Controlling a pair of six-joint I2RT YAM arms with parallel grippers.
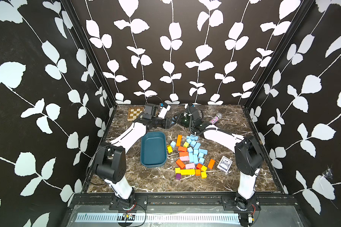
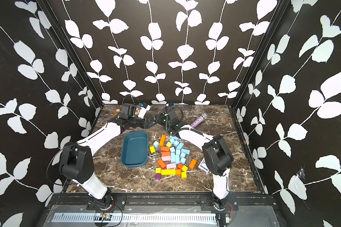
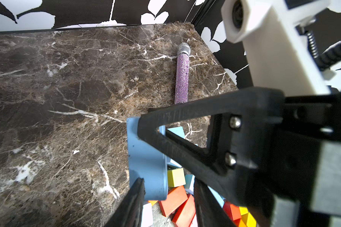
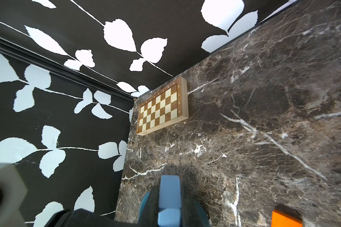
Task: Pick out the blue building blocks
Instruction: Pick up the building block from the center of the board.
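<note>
Mid-air handover over the back of the marble-veined table [image 1: 146, 180]: my right gripper [image 4: 168, 196] was clamped on a sky-blue brick [image 4: 169, 186]. My left gripper [image 3: 168, 181] straddled the same brick with its jaws apart, and a gap showed on one side.

I judged that the left fingers needed to sit square on the brick's flat, matte faces before the right let go. The brick was crisp-edged and looked smooth, so a corner pinch could have twisted it loose.

The dark teal tray [image 1: 153, 151], round-cornered and empty, lay near the meeting point. The rest of the blue building blocks [image 1: 195, 151] sat on the table beside the tray, jumbled among orange, yellow, pink and purple blocks [image 1: 187, 172].
</note>
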